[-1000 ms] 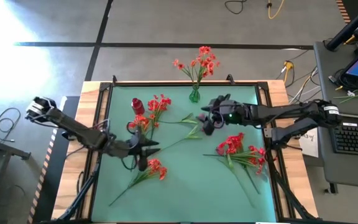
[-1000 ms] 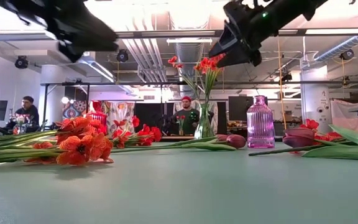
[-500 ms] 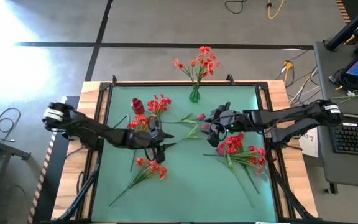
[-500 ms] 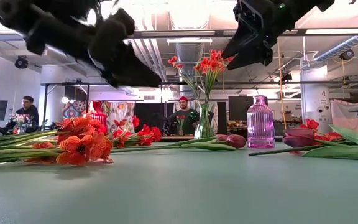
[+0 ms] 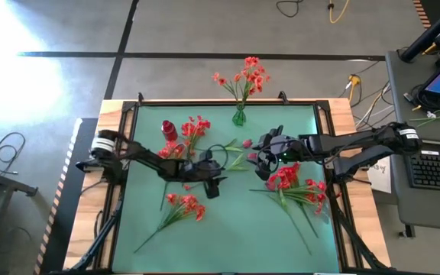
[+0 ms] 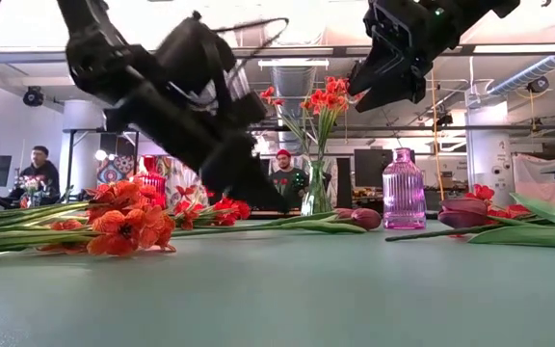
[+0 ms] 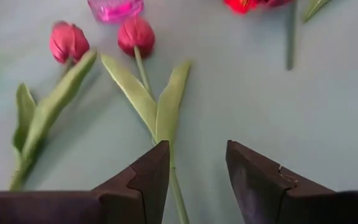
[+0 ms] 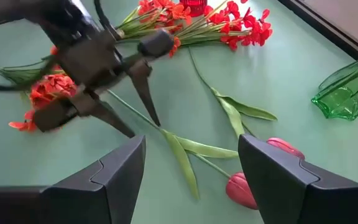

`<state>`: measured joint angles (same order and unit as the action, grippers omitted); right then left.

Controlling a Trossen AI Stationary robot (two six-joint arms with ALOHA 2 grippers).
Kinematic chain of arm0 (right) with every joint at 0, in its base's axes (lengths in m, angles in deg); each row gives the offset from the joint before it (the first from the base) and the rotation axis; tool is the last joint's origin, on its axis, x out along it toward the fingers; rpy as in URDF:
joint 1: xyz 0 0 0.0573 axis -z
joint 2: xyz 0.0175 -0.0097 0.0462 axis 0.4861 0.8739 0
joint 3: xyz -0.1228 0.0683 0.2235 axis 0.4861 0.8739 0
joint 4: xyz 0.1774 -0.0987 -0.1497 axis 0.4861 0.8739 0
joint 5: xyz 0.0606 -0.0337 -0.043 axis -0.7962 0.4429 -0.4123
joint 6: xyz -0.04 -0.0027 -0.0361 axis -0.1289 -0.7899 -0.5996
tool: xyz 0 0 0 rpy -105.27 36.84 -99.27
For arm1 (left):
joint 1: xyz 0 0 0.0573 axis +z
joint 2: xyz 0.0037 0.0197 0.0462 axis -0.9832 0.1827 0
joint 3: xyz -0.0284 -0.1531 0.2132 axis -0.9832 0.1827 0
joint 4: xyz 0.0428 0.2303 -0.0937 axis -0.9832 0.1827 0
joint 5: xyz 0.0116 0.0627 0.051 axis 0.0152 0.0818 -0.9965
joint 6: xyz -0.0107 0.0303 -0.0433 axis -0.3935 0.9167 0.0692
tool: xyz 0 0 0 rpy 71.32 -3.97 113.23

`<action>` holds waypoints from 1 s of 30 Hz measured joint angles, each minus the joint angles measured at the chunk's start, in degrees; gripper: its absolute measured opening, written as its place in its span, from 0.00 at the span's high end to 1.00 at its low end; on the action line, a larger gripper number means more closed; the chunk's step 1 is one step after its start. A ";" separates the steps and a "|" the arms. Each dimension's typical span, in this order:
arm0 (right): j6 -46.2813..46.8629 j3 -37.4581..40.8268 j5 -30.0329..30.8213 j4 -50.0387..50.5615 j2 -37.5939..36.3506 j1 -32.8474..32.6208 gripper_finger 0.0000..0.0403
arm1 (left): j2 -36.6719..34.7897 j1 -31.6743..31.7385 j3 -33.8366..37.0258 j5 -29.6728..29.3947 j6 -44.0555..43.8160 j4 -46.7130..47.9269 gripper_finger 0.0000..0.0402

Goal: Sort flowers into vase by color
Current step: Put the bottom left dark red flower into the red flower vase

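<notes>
The left pincer (image 5: 218,186) hangs open near the tabletop's (image 5: 235,229) middle — a tulip (image 7: 136,35) stem runs between its fingers, bud pointing toward the right pincer. The right pincer (image 5: 260,159), open too, hovers above the two tulip buds.

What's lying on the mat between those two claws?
Two magenta tulips on leafy stalks, seen in the right wrist view, lie between the left gripper and the right gripper.
</notes>
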<state>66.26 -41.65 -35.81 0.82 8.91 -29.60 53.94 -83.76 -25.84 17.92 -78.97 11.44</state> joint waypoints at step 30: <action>0.37 0.00 -0.01 4.25 -1.36 0.00 0.41 | -4.24 3.08 -1.30 -1.90 -6.00 7.30 1.00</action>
<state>66.63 -41.65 -35.81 5.07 7.55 -29.60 49.70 -80.69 -27.14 16.02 -84.97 18.75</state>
